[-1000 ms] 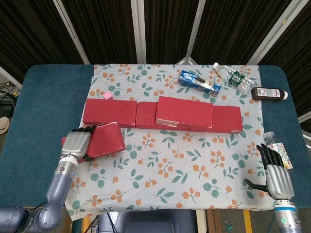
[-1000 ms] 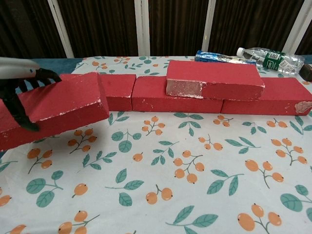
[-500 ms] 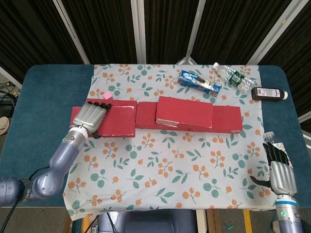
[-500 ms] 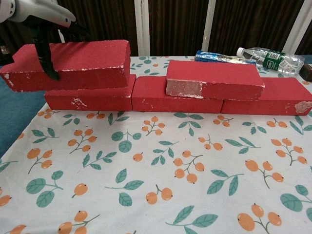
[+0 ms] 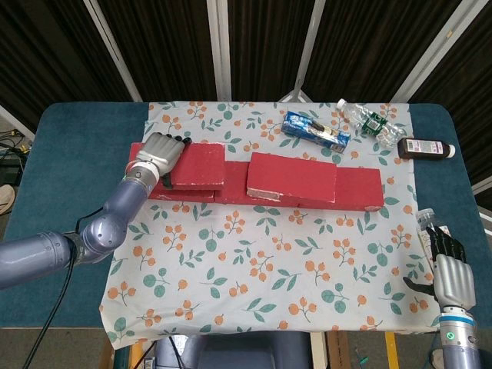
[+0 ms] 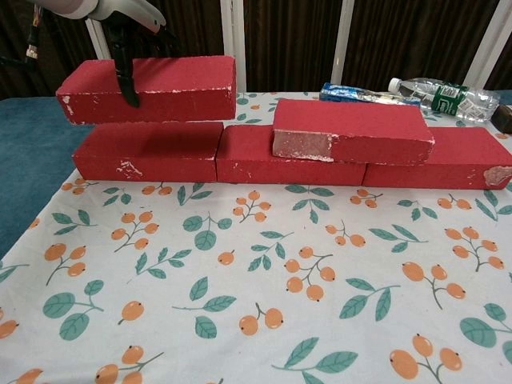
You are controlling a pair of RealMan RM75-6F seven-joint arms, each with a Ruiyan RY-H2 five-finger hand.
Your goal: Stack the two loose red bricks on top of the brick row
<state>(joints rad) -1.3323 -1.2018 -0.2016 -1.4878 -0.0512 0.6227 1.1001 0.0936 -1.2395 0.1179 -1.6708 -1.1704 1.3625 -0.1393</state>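
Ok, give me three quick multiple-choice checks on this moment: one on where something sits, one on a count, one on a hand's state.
1. Where is the red brick in the left hand?
A. above the row's left end
B. flat on the floral cloth
C. beside the bottles

2. How many red bricks form the bottom row?
A. two
B. three
C. five

3. The right hand is:
A. holding a brick
B. empty
C. holding a bottle

Answers: 1 A, chest view shows it over the leftmost row brick. 2 B, three lie end to end. 3 B, it holds nothing, near the table's front edge.
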